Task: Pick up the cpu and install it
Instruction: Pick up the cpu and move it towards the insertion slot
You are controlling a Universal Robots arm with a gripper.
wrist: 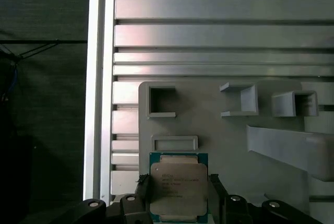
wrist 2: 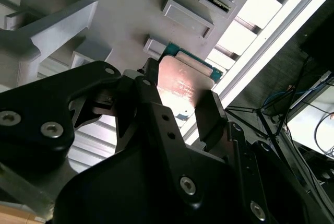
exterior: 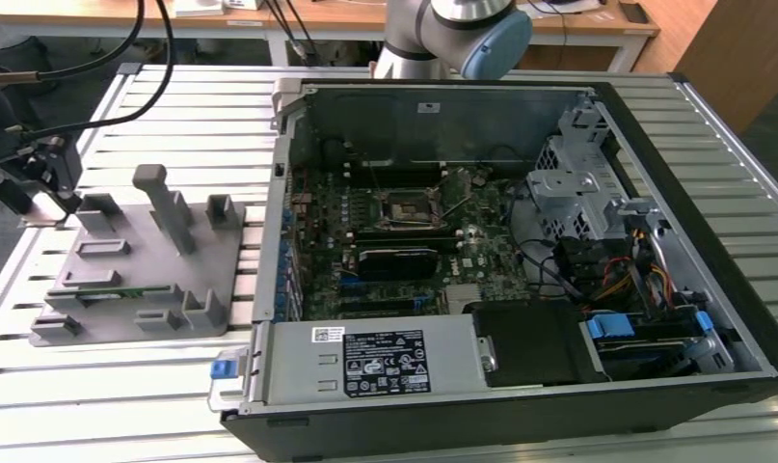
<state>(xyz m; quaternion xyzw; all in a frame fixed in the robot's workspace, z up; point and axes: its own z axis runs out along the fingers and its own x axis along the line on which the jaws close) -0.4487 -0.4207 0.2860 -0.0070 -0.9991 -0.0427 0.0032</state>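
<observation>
At the exterior view's left the gripper [exterior: 62,201] is held over the far left corner of the grey fixture plate [exterior: 145,275]; in the first wrist view its fingers [wrist: 143,186] are seen clamped against two opposite edges of the cpu [wrist: 178,187], silvery top up; whether the cpu is lifted off the plate cannot be told; to the right an open computer case [exterior: 492,429] is laid on the slatted table [exterior: 93,405], its motherboard socket [exterior: 408,205] well apart from the cpu.
</observation>
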